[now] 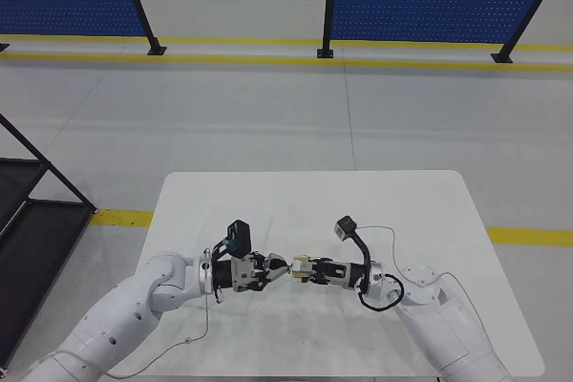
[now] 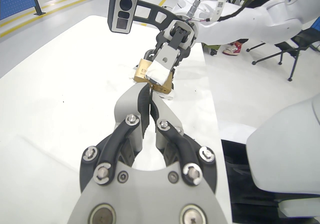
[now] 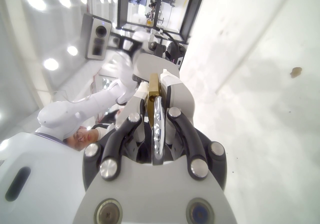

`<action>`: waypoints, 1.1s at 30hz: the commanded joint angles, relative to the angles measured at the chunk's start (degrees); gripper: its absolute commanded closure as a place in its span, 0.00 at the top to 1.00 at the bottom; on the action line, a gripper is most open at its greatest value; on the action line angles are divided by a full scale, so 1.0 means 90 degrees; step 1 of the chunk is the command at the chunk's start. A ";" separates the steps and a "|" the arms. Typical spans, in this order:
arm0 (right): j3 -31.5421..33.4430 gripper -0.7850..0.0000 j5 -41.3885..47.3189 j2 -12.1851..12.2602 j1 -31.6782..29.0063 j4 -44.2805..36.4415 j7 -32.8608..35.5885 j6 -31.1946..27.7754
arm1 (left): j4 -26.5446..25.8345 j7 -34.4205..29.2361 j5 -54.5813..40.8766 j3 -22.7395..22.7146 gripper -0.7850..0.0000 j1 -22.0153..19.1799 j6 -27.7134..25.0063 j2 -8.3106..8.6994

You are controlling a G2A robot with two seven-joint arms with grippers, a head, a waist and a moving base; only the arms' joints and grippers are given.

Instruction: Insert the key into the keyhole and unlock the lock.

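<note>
A brass padlock (image 2: 150,77) with a silver shackle (image 3: 158,130) hangs above the table, and my right gripper (image 3: 153,80) is shut on its body (image 3: 153,90). My left gripper (image 2: 149,87) meets it head-on, shut on a small dark key (image 2: 150,91) whose tip touches the lock's lower face. How far the key sits in the keyhole is hidden. From above, the left gripper (image 1: 279,268) and the right gripper (image 1: 299,269) meet tip to tip over the front middle of the white table (image 1: 392,205), with the lock (image 1: 303,265) between them.
The table's front edge lies close beneath both arms. A black metal rack (image 1: 24,205) stands off the table's left side. Blue barriers (image 1: 411,19) line the far floor. A small brown speck (image 3: 296,72) marks the table surface.
</note>
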 commanded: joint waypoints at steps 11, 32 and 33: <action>0.0000 0.00 0.0000 0.0000 0.0000 0.0000 0.0000 0.0000 | -0.0229 0.0606 0.1172 -0.0196 0.00 0.0262 0.0372 -0.0039; 0.0000 0.00 0.0000 0.0000 0.0000 0.0000 0.0000 0.0000 | -0.0402 0.1632 0.2520 -0.0396 0.00 0.0618 0.0862 -0.0105; 0.0000 0.00 0.0000 0.0000 0.0000 0.0000 0.0000 0.0000 | -0.0405 0.1641 0.2548 -0.0406 0.00 0.0624 0.0865 -0.0107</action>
